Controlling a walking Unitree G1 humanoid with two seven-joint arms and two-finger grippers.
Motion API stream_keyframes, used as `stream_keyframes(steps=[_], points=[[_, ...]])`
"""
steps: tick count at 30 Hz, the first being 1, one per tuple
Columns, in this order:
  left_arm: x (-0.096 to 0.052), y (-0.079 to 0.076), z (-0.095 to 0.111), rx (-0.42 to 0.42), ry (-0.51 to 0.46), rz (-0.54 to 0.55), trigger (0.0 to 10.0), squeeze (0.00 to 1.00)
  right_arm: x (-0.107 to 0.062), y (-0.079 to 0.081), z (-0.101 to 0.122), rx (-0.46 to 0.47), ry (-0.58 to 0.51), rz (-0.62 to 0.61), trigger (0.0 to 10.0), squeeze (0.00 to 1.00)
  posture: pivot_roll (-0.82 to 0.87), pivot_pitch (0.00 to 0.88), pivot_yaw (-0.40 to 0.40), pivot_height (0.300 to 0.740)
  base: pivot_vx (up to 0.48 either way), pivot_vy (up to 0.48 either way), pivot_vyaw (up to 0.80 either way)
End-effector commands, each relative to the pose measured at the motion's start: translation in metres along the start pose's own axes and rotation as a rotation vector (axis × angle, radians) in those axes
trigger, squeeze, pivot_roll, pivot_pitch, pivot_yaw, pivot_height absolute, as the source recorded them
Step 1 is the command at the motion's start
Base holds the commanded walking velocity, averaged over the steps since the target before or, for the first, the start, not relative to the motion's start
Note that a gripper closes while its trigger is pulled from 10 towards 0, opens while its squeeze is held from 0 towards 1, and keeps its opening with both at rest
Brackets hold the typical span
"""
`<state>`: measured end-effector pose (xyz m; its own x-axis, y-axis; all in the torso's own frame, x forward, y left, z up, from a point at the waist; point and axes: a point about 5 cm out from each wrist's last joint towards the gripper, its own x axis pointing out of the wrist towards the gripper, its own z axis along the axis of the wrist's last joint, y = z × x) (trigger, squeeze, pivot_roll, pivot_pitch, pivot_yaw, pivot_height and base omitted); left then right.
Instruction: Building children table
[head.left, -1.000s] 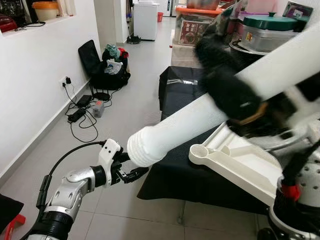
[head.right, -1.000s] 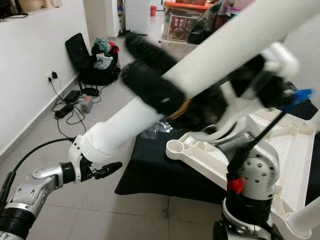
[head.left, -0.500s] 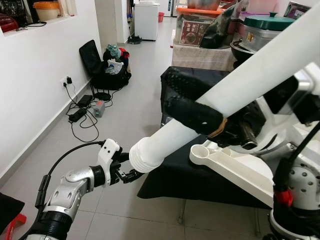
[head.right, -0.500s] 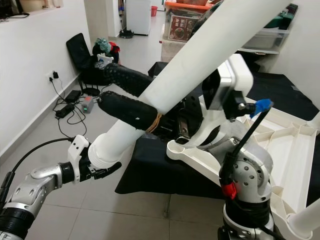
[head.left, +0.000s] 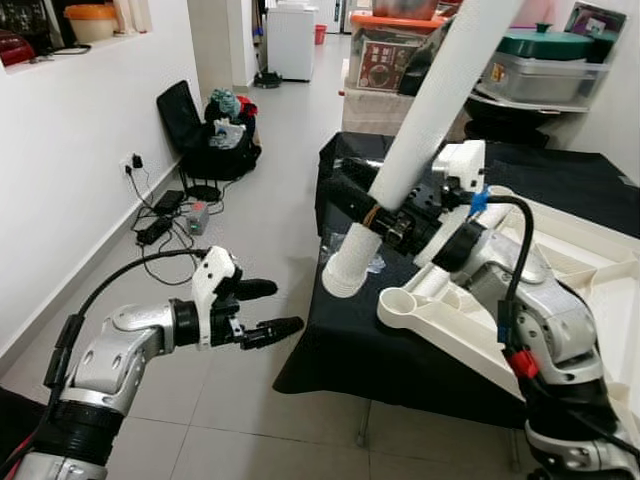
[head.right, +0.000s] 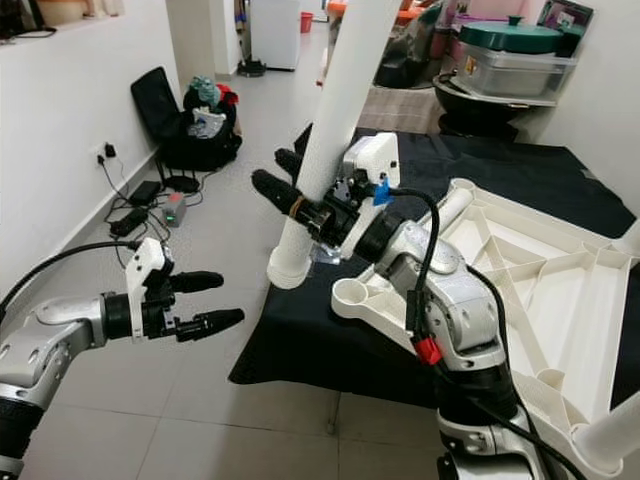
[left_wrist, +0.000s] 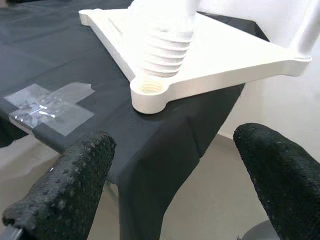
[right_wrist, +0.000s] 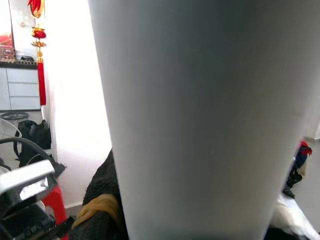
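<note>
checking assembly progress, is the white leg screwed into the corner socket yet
Not yet. The right claw holds the white leg with its threaded end beside the empty corner socket.

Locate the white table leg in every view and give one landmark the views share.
Left eye view: white table leg, upper centre, held by the right gripper.
Right eye view: leg, upper centre.
Left wrist view: its threaded end, top centre.
Right wrist view: leg, close up.
Shared landmark: tabletop corner socket.

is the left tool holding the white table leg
No. The left tool hangs open over the floor with nothing between its fingers, while the right tool is the one gripping the white leg.
</note>
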<state>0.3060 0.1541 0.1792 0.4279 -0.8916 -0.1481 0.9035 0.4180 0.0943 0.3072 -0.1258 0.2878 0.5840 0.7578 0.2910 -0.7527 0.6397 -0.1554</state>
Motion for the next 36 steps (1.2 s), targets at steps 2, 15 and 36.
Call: stream_keyframes(steps=[2, 15, 36], points=[[0.0, -0.003, -0.003, 0.016, 0.032, -0.018, 10.0, 0.0, 0.002, 0.002, 0.002, -0.011, -0.002, 0.008, 10.0, 0.0, 0.1, 0.0, -0.047, 0.74, 0.0, 0.0, 0.0], [-0.007, 0.004, -0.001, 0.044, 0.067, -0.01, 10.0, 0.0, -0.004, 0.054, 0.007, 0.063, -0.106, 0.434, 10.0, 0.0, 0.09, 0.0, -0.051, 0.74, 0.0, 0.0, 0.0], [-0.01, -0.017, 0.012, 0.097, 0.131, -0.266, 10.0, 0.0, 0.008, 0.062, -0.007, 0.127, -0.097, 0.489, 10.0, 0.0, 0.1, 0.0, -0.052, 0.74, 0.0, 0.0, 0.0]])
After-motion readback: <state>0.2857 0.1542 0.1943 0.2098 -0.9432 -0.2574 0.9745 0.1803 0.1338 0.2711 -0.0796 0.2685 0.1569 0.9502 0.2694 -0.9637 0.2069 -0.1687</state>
